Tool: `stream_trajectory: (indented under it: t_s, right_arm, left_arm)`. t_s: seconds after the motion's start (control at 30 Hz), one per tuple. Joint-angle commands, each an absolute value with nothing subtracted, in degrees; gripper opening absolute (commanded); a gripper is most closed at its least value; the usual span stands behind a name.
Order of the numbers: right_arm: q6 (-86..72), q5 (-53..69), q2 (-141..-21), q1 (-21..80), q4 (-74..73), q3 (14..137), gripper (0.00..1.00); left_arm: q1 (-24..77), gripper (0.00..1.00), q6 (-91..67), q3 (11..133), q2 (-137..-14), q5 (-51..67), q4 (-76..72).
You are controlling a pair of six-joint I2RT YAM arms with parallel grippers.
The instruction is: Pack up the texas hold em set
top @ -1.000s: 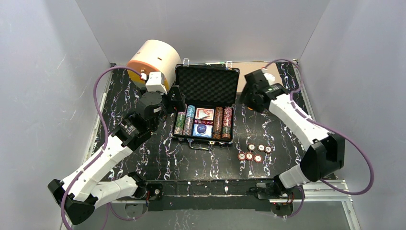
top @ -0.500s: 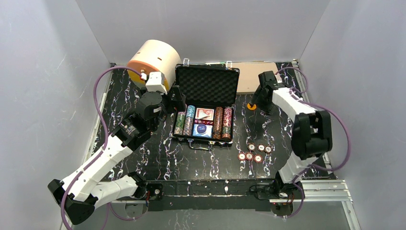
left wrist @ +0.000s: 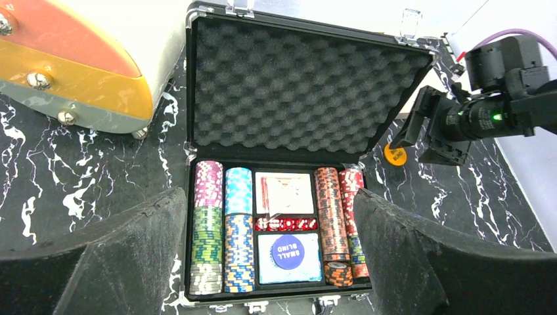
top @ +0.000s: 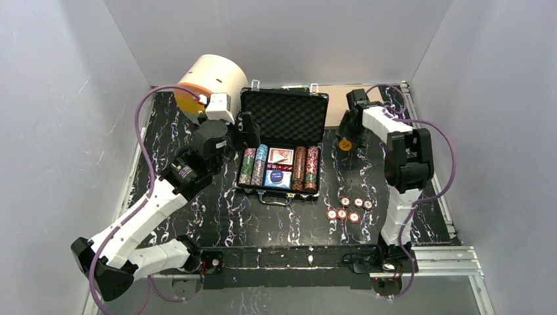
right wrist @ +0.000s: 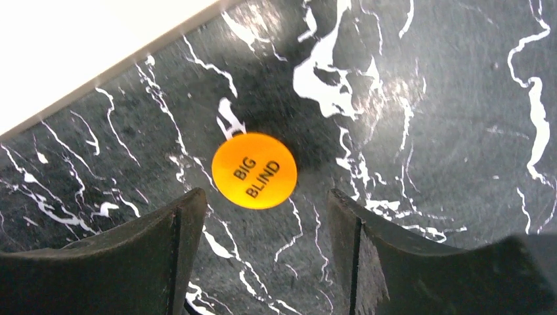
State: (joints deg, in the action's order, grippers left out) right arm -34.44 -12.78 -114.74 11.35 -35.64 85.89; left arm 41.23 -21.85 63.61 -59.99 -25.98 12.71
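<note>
Button, orange, lies on the table right of the open case, just ahead of the right gripper, whose jaws stand apart and empty. Only the right wrist view shows its BIG BLIND lettering; the left gripper, likewise spread, faces the case.

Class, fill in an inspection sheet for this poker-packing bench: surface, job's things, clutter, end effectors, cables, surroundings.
Surface: black, white-veined table.
Job's things: case open, holding chips, cards, dice and a blue button; loose chips to its right; orange button on the table.
Clutter: cylinder back left; board behind.
End effectors: left end effector open, facing the case; right end effector open, just short of the orange button.
Cables: purple cables loop off both arms.
Surroundings: grey walls.
</note>
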Motion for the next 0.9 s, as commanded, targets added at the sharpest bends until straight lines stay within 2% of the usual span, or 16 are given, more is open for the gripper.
stream_trajectory:
  t_s: [0.0,0.4,0.73,0.87]
  right_arm:
    - [-31.9,-14.2,-119.0,11.3,-39.5,91.7,0.75]
    - [-32.3,-16.3,-124.6,11.5,-43.0,94.0,0.74]
    - [-31.4,-12.8,-129.0,11.4,-48.2,95.9,0.57]
    - [-30.7,-11.7,-130.1,11.5,-49.7,98.5,0.48]
  left_arm:
    - [41.3,0.96,-21.8,64.5,-59.3,-26.9,10.4]
    - [41.3,0.96,-22.8,63.1,-59.1,-28.2,10.9]
    - [41.3,0.96,-23.6,61.4,-58.6,-30.9,11.6]
    - [41.3,0.96,-24.0,61.7,-60.3,-27.9,11.3]
